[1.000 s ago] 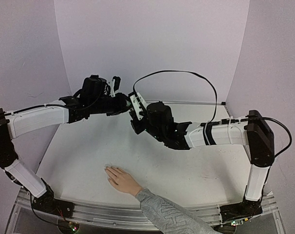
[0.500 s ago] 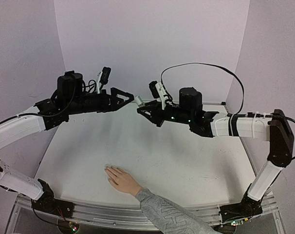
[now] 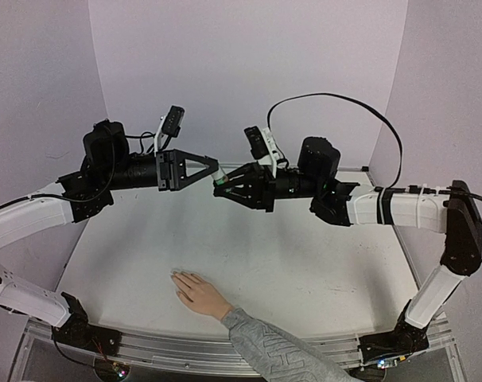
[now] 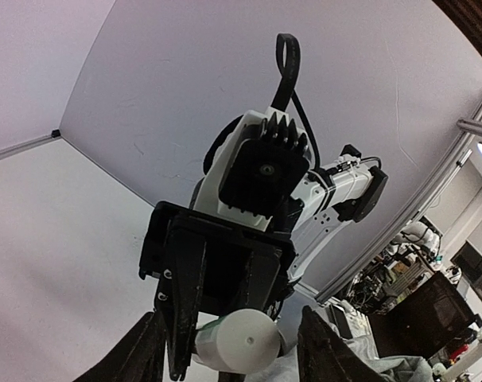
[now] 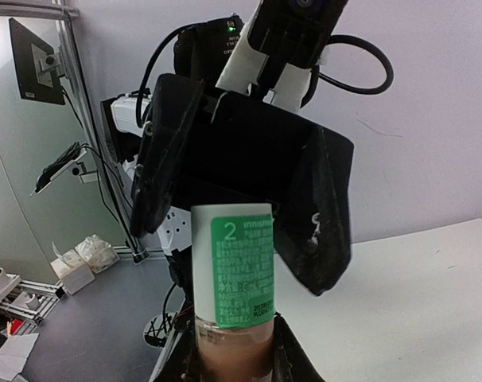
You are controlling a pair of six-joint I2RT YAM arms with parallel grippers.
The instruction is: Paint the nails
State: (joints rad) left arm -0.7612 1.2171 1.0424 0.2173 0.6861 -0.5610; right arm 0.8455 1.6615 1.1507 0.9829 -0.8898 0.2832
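Worktop (image 3: 320,270): white, walled at the back and both sides; arm bases sit along the near edge. Left arm (image 3: 34,216) and right arm (image 3: 400,208) both reach inward and meet high over the back-centre of the worktop.

Change vs 0.5 s ago: the claws were apart with a visible gap, now they are tip to tip. Hand has not moved.

Hand (image 3: 196,294) lies flat, palm down, near the front edge, left of centre. Grey sleeve (image 3: 277,350) enters from the front. Bare worktop lies all round the hand, and both arms are well apart from it, above and behind. The right arm's cable (image 3: 344,103) loops up in front of the back wall.

Right claw (image 3: 225,185): clenched on the lower body of the bottle (image 5: 233,274) (green label faces its wrist camera).

Left claw (image 3: 211,169): released, fingers (image 4: 157,350) straddling the white cap (image 4: 241,344) with a gap each side.

Nails (image 3: 177,278): at the fingertips, pointing back-left; too small to tell any paint.
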